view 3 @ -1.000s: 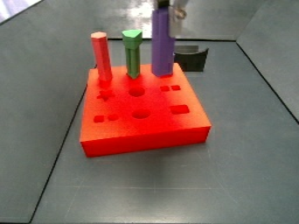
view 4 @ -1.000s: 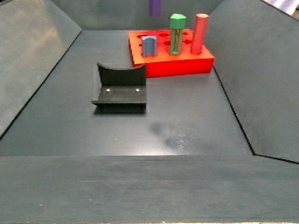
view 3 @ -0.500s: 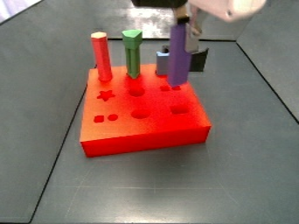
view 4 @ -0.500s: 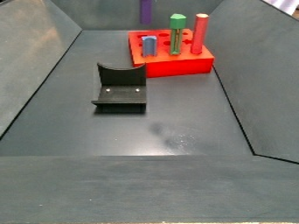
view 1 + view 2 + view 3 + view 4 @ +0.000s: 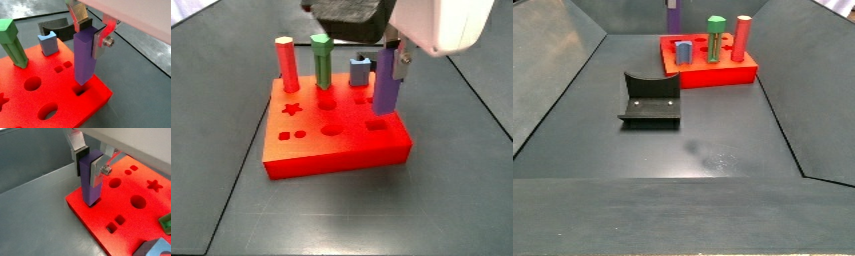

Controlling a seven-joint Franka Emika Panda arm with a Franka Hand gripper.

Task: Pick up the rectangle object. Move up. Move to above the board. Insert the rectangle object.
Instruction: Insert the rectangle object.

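With the gripper [image 5: 92, 31] clamped on the rectangle object [image 5: 84, 57], which hangs upright with its tip just over the rectangular hole [image 5: 83, 90] near the board's [image 5: 100, 97] corner, insertion looks underway, needing a straight descent.

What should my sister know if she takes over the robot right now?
Gripper: its fingers are shut on the purple rectangle object, held upright.
Rectangle object: its lower end sits right at a rectangular hole near a corner of the red board, not pushed down.
Done: picked up and carried above the board.
Left: push it down into the hole, then let go.
The green peg, red peg and blue peg stand in the board.
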